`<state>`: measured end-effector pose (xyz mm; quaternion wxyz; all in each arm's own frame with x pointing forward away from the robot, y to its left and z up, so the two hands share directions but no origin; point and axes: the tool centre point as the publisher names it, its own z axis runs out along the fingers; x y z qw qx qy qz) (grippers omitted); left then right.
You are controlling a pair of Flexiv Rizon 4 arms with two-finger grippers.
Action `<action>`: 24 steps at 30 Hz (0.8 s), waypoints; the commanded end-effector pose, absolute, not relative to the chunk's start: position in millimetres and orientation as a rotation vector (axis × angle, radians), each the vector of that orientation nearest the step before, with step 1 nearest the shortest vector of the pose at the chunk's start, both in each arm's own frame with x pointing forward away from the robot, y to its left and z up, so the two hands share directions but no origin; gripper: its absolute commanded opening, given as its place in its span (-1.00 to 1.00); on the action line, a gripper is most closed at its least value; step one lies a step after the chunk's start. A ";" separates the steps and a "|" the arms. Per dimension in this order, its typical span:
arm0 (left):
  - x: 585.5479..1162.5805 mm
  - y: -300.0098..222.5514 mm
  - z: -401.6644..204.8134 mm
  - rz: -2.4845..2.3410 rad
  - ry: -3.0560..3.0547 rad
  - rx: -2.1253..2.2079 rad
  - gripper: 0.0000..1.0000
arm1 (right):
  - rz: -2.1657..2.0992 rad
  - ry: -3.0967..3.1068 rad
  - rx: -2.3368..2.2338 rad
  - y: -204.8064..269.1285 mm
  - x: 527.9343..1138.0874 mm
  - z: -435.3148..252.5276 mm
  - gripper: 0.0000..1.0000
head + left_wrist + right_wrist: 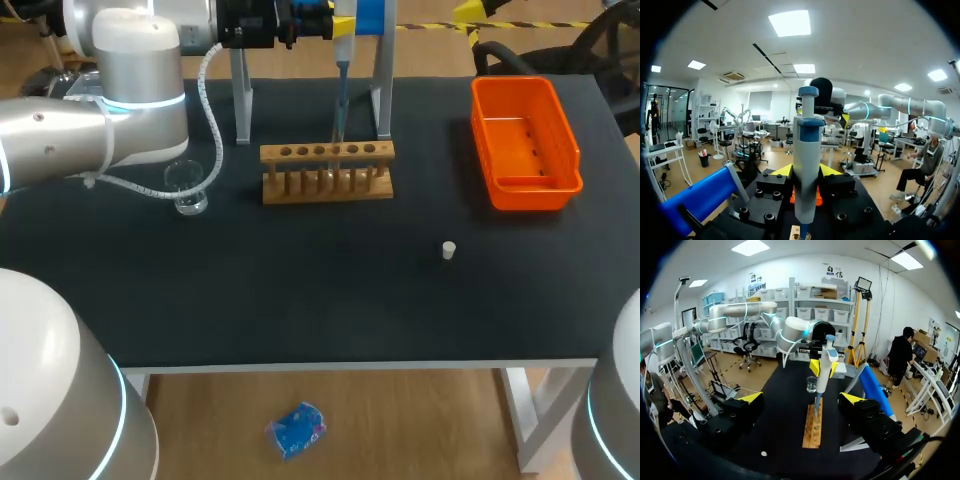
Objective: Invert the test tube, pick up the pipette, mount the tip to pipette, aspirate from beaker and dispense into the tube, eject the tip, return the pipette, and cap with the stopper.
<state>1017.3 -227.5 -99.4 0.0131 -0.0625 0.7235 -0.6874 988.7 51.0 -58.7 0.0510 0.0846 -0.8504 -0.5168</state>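
Observation:
My left gripper (343,25) is at the back of the table, shut on the grey and blue pipette (341,80), which it holds upright. In the left wrist view the pipette (806,165) stands between the yellow fingertips (782,171). Its thin lower end reaches down into the top of a clear tube standing up out of the wooden tube rack (327,172). The glass beaker (187,190) stands left of the rack. A small white stopper (449,250) lies at the front right. My right gripper (801,399) is open and holds nothing, facing the rack (813,426) end-on from a distance.
An orange bin (525,140) sits at the back right. The pipette stand with its blue bar (370,15) and grey legs rises behind the rack. Both arm bases fill the front corners of the head view.

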 end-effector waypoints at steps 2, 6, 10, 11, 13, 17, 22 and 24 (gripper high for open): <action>1016.6 -227.7 -98.6 -2.140 2.255 -0.197 -1.00 | -1.564 -2.588 0.261 50.0 989.7 -57.2 1.00; 1016.6 -227.7 -98.6 -2.140 2.255 -0.197 -1.00 | -1.564 -2.588 0.261 50.0 989.7 -57.2 1.00; 1016.6 -227.7 -98.6 -2.140 2.255 -0.197 -1.00 | -1.564 -2.588 0.261 50.0 989.7 -57.2 1.00; 1016.6 -227.7 -98.6 -2.140 2.255 -0.197 -1.00 | -1.564 -2.588 0.261 50.0 989.7 -57.2 1.00; 1016.6 -227.7 -98.6 -2.140 2.255 -0.197 -1.00 | -1.564 -2.588 0.261 50.0 989.7 -57.2 1.00; 1016.6 -227.7 -98.6 -2.140 2.255 -0.197 -1.00 | -1.482 -2.661 0.194 58.4 982.7 -83.9 1.00; 1016.6 -227.7 -98.6 -2.140 2.255 -0.197 -1.00 | -1.453 -2.715 0.156 60.7 974.8 -110.4 1.00; 1016.6 -227.7 -98.6 -2.140 2.255 -0.197 -1.00 | -1.445 -2.733 0.145 61.4 973.5 -119.4 1.00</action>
